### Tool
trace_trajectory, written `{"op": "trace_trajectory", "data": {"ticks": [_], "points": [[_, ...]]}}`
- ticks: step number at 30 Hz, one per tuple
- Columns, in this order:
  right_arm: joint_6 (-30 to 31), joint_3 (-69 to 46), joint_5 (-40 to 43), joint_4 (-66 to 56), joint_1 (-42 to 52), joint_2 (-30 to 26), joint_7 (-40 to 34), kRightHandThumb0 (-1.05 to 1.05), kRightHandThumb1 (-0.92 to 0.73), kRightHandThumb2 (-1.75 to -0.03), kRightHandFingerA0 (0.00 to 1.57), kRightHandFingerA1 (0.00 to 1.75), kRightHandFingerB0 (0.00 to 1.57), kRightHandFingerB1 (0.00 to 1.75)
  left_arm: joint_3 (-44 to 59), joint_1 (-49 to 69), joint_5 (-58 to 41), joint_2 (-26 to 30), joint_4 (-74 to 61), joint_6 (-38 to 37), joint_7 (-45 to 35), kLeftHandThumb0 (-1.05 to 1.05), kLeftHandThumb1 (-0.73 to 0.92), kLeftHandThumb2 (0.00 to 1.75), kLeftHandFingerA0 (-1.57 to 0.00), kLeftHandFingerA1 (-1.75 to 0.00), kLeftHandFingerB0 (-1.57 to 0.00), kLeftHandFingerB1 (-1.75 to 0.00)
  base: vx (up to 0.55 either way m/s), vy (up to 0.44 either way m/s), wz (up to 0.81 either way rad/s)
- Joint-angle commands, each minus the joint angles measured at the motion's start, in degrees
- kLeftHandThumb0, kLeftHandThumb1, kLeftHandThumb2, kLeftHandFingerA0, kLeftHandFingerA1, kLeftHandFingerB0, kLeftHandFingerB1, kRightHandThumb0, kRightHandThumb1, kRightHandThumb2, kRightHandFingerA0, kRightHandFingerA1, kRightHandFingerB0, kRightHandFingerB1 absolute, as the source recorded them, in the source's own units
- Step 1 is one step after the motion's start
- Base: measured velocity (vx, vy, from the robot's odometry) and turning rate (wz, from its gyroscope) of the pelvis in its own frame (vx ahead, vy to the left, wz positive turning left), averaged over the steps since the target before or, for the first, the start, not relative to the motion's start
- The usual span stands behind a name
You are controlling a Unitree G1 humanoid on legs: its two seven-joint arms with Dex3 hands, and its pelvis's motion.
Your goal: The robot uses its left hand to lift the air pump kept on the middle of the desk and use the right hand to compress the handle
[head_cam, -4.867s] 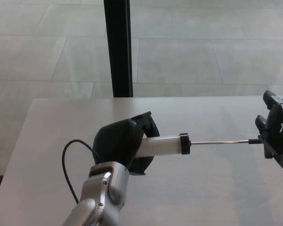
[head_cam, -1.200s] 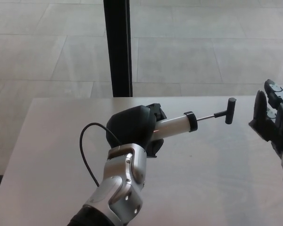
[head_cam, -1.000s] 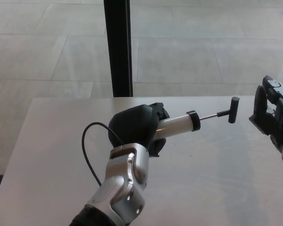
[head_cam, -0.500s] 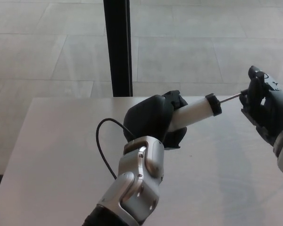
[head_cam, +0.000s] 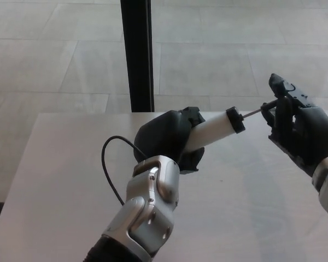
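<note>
Pump handle [head_cam: 268,105] hidden in right hand [head_cam: 300,131]

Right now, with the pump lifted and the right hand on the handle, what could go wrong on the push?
The thin rod is exposed and the air pump is tilted up. An off-axis push by the right hand could bend the rod or slip off the handle.

The left hand holds only the rear of the barrel, off the desk, so a hard push could twist the pump in that grip.

The black cable looping beside the left wrist could snag.
</note>
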Motion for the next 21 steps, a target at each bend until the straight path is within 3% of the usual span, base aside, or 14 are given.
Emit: {"op": "trace_trajectory", "data": {"ticks": [1, 2, 4, 5, 7, 8, 9, 10, 11, 12, 17, 18, 21], "points": [[0.30, -0.96, 0.16, -1.45, 1.05, -3.65, 1.93, -1.01, -0.92, -0.99, 0.00, 0.00, 0.00, 0.00, -1.22, 2.27, 0.90, 3.98, -1.78, -2.63, -0.67, -0.15, 0.50, 1.16, -0.92, -1.75, -0.75, -1.63, 0.00, 0.000, 0.00], [0.03, -2.12, 1.08, -1.37, 1.22, -3.96, 1.93, -1.03, -0.92, -0.93, 0.00, 0.00, 0.00, 0.00, -0.41, 2.73, 0.43, 4.37, -2.39, -1.46, -1.08, -0.24, 0.52, 1.15, -1.21, -1.41, -1.04, -1.29, 0.00, 0.000, 0.00], [-0.19, -2.80, 1.64, -1.16, 1.30, -4.30, 2.33, -1.03, -0.92, -0.93, 0.00, 0.00, 0.00, 0.00, -0.08, 3.01, 0.03, 4.99, -2.74, -1.51, -1.20, -0.24, 0.52, 1.15, -1.21, -1.41, -1.04, -1.29, 0.00, 0.000, 0.00], [1.64, -3.50, 1.98, -1.34, 1.32, -4.87, 2.17, -1.05, -0.92, -0.89, 0.00, 0.00, 0.00, 0.00, 0.64, 3.09, -0.51, 5.24, -3.11, -1.14, -1.49, -0.16, 0.57, 1.08, -0.93, -1.75, -0.73, -1.66, 0.00, 0.000, 0.00], [2.00, -3.58, 1.84, -1.25, 1.32, -5.23, 2.32, -1.05, -0.92, -0.89, 0.00, 0.00, 0.00, 0.00, 0.62, 2.98, -0.39, 5.38, -3.16, -0.91, -1.54, -0.15, 0.56, 1.09, -0.92, -1.75, -0.73, -1.67, 0.00, 0.000, 0.00], [3.49, -3.67, 1.79, -1.42, 1.13, -5.69, 2.03, -1.05, -0.92, -0.90, 0.00, 0.00, 0.00, 0.00, 0.01, 2.75, 0.45, 5.96, -3.52, -0.78, -1.83, -0.26, 0.52, 1.15, -1.20, -1.41, -1.01, -1.29, 0.00, 0.000, 0.00], [3.71, -3.60, 1.65, -1.31, 0.99, -5.84, 1.92, -1.05, -0.92, -0.91, 0.00, 0.00, 0.00, 0.00, 0.04, 2.70, 0.37, 5.94, -3.45, -0.76, -1.79, -0.27, 0.50, 1.16, -1.19, -1.39, -1.00, -1.28, 0.00, 0.000, 0.00], [3.80, -3.63, 1.71, -1.13, 0.77, -6.02, 2.04, -1.04, -0.83, -1.28, 0.00, 0.15, 0.00, 0.00, -0.08, 2.83, 0.43, 6.09, -3.61, -1.24, -1.56, -0.18, 0.49, 1.17, -0.91, -1.75, -0.74, -1.64, 0.00, 0.000, 0.00], [3.75, -3.81, 1.93, -0.83, 0.48, -6.14, 2.24, -1.04, -0.83, -1.28, 0.00, 0.15, 0.00, 0.00, -0.51, 2.81, 0.96, 6.32, -3.78, -1.15, -1.52, -0.19, 0.49, 1.17, -0.91, -1.75, -0.77, -1.60, 0.00, 0.000, 0.00], [3.47, -4.04, 2.00, -0.68, 0.20, -6.36, 2.29, -1.05, -0.92, -0.91, 0.00, 0.00, 0.00, 0.00, -0.18, 2.60, 0.43, 6.11, -3.49, -1.64, -1.30, -0.18, 0.49, 1.17, -0.92, -1.75, -0.73, -1.65, 0.00, 0.000, 0.00], [5.21, -4.59, 1.94, -0.57, -0.93, -6.37, 1.19, -1.05, -0.92, -0.90, 0.00, 0.00, 0.00, 0.00, -0.17, 2.42, 0.38, 6.38, -3.45, -1.36, -1.81, -0.17, 0.55, 1.08, -0.90, -1.75, -0.70, -1.66, 0.00, 0.000, 0.00], [6.51, -4.49, 1.99, -1.09, -1.39, -5.83, 0.44, -1.05, -0.92, -0.89, 0.00, 0.00, 0.00, 0.00, -0.30, 2.46, 0.63, 6.51, -3.44, -1.60, -1.48, -0.17, 0.50, 1.16, -0.92, -1.75, -0.78, -1.59, 0.00, 0.000, 0.00], [7.43, -3.81, 1.89, -1.43, -2.67, -4.67, -0.40, -1.05, -0.92, -0.90, 0.00, 0.00, 0.00, 0.00, -0.20, 2.06, 0.66, 6.29, -3.55, -1.17, -1.40, -0.16, 0.49, 1.18, -0.90, -1.75, -0.77, -1.61, 0.00, 0.000, 0.00]]}}
